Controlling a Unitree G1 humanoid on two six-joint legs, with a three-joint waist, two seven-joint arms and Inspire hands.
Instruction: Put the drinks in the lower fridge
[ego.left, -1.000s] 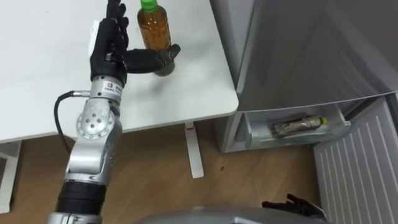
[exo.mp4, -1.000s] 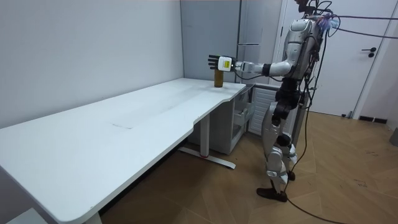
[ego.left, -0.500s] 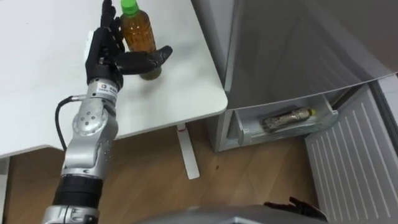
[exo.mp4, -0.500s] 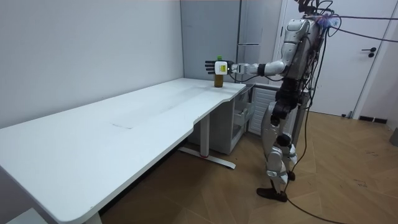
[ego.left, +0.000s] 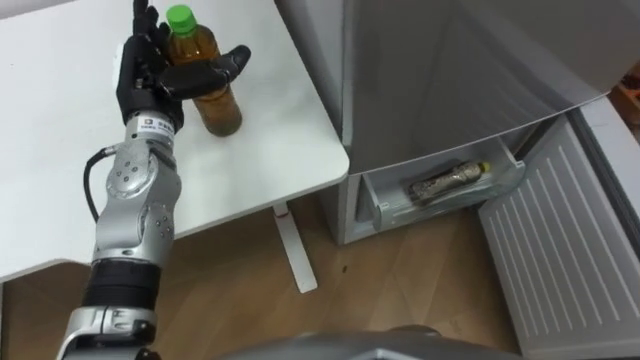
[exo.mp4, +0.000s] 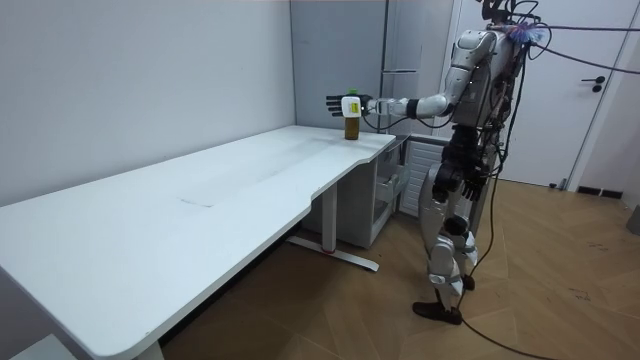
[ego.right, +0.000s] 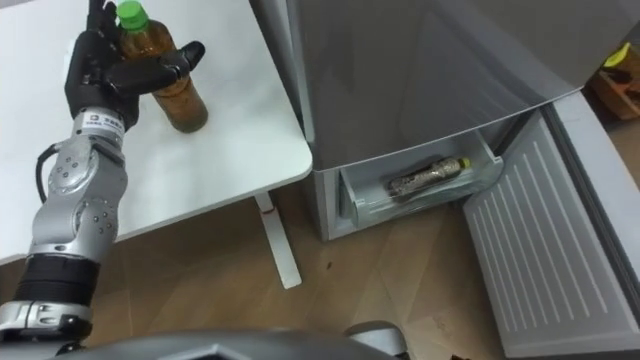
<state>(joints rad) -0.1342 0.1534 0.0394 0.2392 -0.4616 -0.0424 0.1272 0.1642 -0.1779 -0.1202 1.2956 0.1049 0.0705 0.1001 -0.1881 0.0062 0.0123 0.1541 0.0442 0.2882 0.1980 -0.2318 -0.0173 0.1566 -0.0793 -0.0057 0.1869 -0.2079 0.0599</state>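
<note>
Bottle (ego.left: 212, 95) of amber drink with a green cap (ego.left: 179, 17) stands upright on the white desk (ego.left: 250, 170), toward the far right corner and close to the right edge. The left hand (ego.left: 148, 75) is against it. Its fingers (ego.left: 140, 30) are straight and level on the bottle's left side, and the thumb is stretched across the front just below the shoulder. The bottle sits between them but the hand has not closed round it.

The bottle looks like thin clear plastic, filled almost to the neck. I judge it fairly heavy for its size, smooth and likely slippery, with walls that give under a hard squeeze. It is tall on a narrow base, so a sideways nudge could tip it. The best hold is probably round the straight middle of the body, lower than the thumb is now, keeping it upright.

No label or writing can be made out on it.

To the right stands the grey fridge (ego.left: 450, 70), its lower door (ego.left: 560, 250) swung open. A clear bin (ego.left: 385, 205) holds a second bottle (ego.left: 445, 180) lying on its side. Its dark patterned wrap carries print too small to read.

The right hand (exo.mp4: 468, 180) hangs by the hip in the room view, and it is open.
</note>
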